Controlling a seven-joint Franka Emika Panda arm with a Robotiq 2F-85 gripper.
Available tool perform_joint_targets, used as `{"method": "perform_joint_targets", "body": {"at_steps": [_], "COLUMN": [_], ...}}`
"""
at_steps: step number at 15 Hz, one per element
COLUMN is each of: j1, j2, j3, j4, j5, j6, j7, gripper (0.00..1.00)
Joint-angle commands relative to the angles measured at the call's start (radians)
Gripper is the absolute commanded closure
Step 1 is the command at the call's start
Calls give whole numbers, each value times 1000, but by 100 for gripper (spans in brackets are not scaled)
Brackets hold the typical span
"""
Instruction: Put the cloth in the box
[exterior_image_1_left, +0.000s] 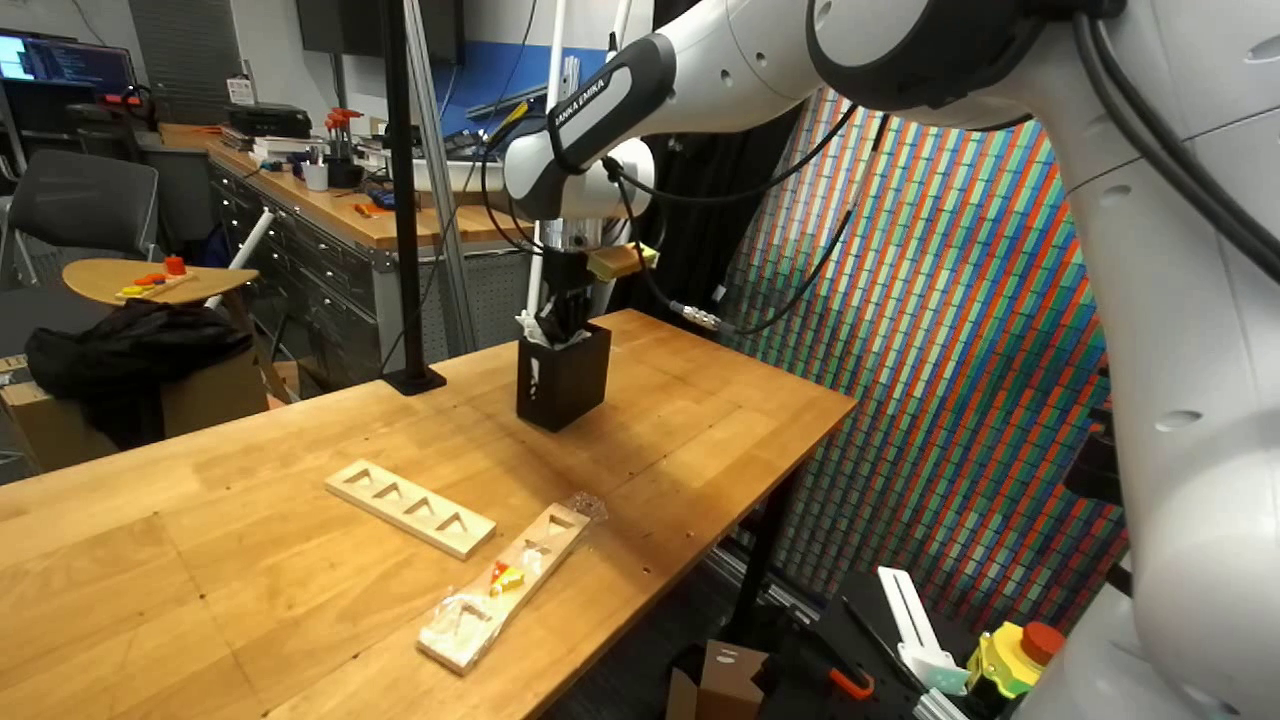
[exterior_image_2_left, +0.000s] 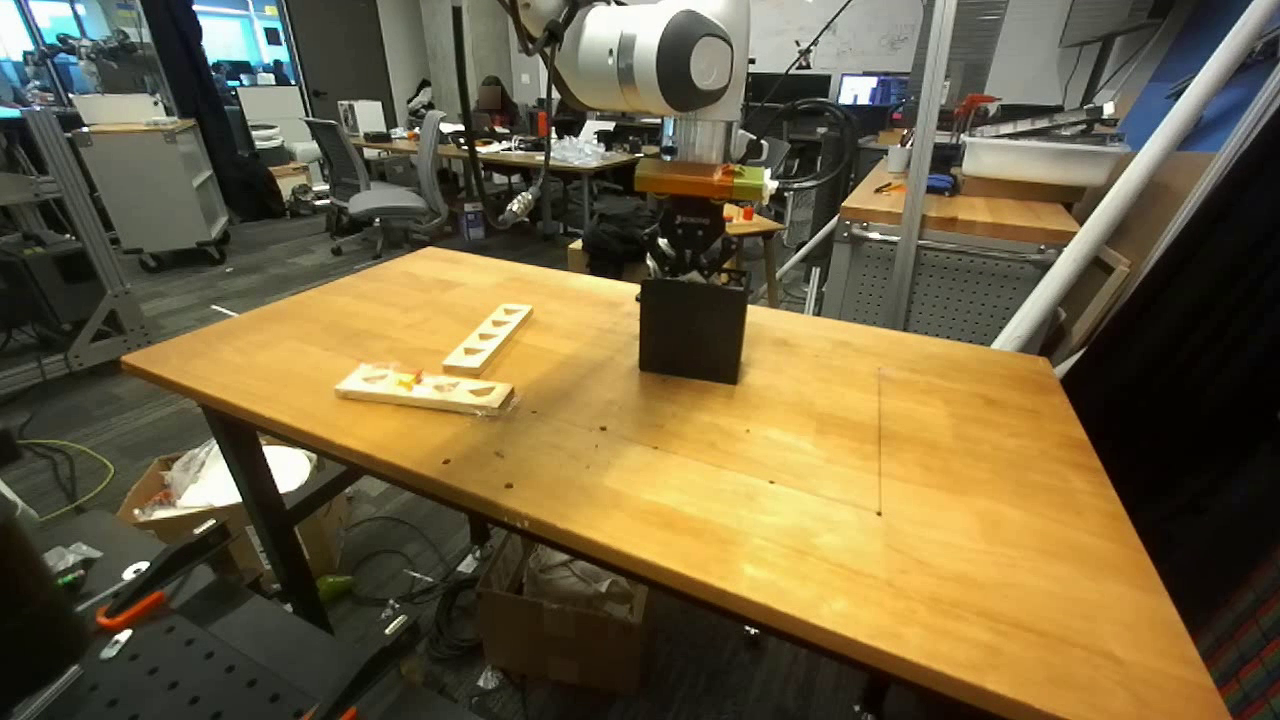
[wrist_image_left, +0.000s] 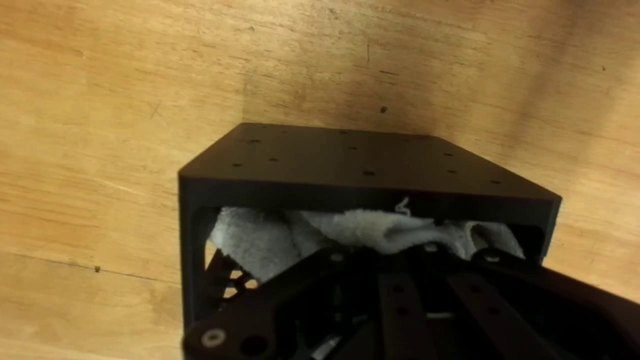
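The black box (exterior_image_1_left: 562, 382) stands upright on the wooden table in both exterior views. White cloth (wrist_image_left: 257, 240) lies bunched within its opening in the wrist view, spreading from the left corner almost to the right. In an exterior view a bit of the cloth (exterior_image_1_left: 530, 328) pokes above the rim, and some white shows through a gap in the box's side. My gripper (exterior_image_1_left: 567, 322) points down into the box from above, its lower part below the rim among the folds. The jaws are shut; their tips are hidden, so whether fabric is pinched between them cannot be told.
Two pale slotted wooden strips lie on the table: a bare strip (exterior_image_1_left: 410, 507) and a strip with clear plastic and small coloured pieces (exterior_image_1_left: 480, 610). A black post (exterior_image_1_left: 412, 378) rises at the table's edge near the box.
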Motion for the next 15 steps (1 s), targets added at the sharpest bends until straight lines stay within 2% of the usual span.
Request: {"method": "perform_joint_targets", "body": {"at_steps": [1, 8, 15], "j1": [-4, -13, -9], "j2": [31, 67, 24], "j3": [2, -1, -19], "j4": [38, 71, 84], "j5": [7, -2, -27], "j6": [-35, -72, -111], "j7": [13, 5, 13], "gripper": [98, 98, 98]}}
